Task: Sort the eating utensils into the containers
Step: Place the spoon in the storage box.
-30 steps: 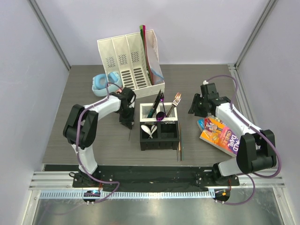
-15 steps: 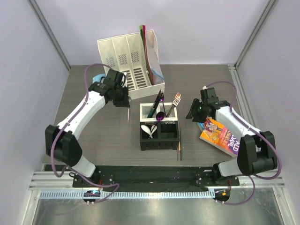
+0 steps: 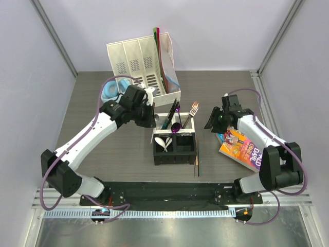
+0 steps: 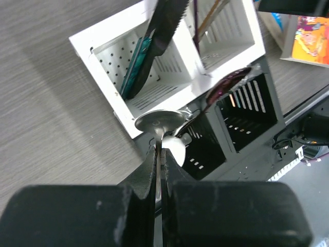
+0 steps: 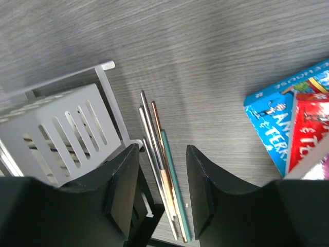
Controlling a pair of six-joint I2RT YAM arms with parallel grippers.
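Note:
The four-cell caddy [image 3: 175, 158] stands mid-table with two white cells at the back and two black cells in front. It holds a black knife [image 3: 171, 114], a purple spoon [image 3: 178, 125], a metal fork [image 3: 193, 108] and white soup spoons [image 3: 163, 143]. My left gripper [image 3: 149, 118] is shut on the handle of a metal spoon [image 4: 159, 121], held just above the caddy's left edge [image 4: 123, 116]. My right gripper [image 3: 215, 120] is open and hangs over several chopsticks [image 5: 163, 170] lying on the table right of the caddy, also seen from above [image 3: 198, 160].
A tall white file organiser [image 3: 139, 67] stands at the back, with blue headphones [image 3: 109, 90] to its left. A colourful book [image 3: 239, 146] lies right of the caddy, under my right arm, and shows in the right wrist view [image 5: 293, 116].
My left arm lifted the metal spoon from the table left of the caddy, swung back, then moved right to the caddy's left edge. My right gripper has barely moved.

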